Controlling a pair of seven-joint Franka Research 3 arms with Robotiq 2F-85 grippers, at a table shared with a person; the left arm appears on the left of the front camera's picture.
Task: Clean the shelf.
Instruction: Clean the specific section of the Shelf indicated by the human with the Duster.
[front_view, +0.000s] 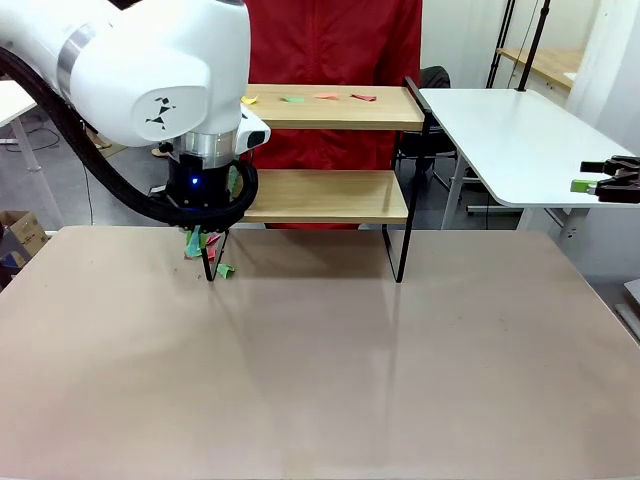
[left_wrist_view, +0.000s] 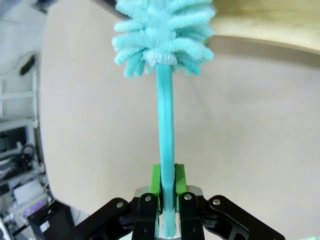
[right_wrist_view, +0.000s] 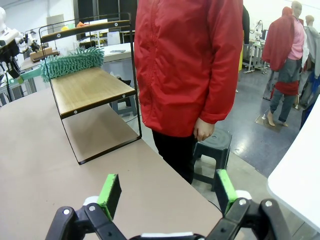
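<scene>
The shelf (front_view: 330, 196) stands at the table's far side, two wooden boards in a thin black frame. Several paper scraps (front_view: 326, 97) lie along its top board. My left gripper (left_wrist_view: 167, 186) is shut on the handle of a teal fluffy duster (left_wrist_view: 162, 35). In the right wrist view the duster's head (right_wrist_view: 72, 62) is at the far end of the shelf's lower board (right_wrist_view: 90, 87). In the front view the left arm's wrist (front_view: 205, 185) hangs at the shelf's left end. My right gripper (right_wrist_view: 167, 192) is open and holds nothing, off to the right (front_view: 592, 176).
A few coloured scraps (front_view: 205, 245) lie on the brown table (front_view: 320, 370) by the shelf's left front leg. A person in a red jacket (front_view: 330, 40) stands behind the shelf. A white table (front_view: 520, 140) is at the right. A black stool (right_wrist_view: 216, 145) stands near the person.
</scene>
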